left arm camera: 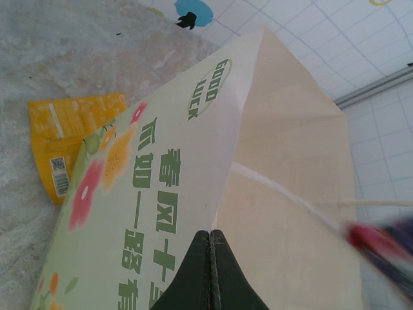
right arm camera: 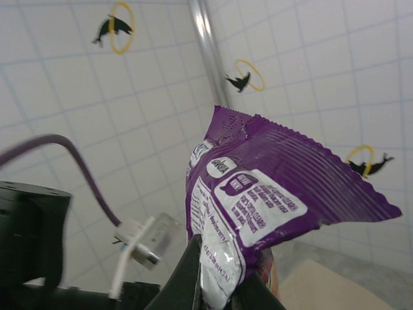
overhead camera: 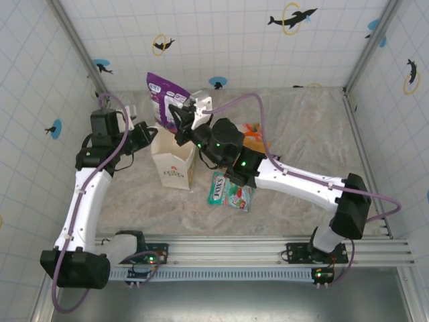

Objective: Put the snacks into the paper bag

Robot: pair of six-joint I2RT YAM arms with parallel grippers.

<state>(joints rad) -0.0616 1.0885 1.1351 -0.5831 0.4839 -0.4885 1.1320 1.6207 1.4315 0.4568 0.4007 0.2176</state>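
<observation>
Left gripper [left arm camera: 210, 261] pinches the paper bag [left arm camera: 284, 161] at its rim, likely steadying it. Right gripper [right arm camera: 222, 281] grips the purple packet [right arm camera: 258, 194] tight, raised for the drop.

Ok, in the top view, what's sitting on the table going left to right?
On the table: paper bag → teal packet → orange packet.

robot lab cell: gridded walls [overhead camera: 221, 47], dolphin markers [overhead camera: 292, 18], aluminium rail [overhead camera: 234, 249].
</observation>
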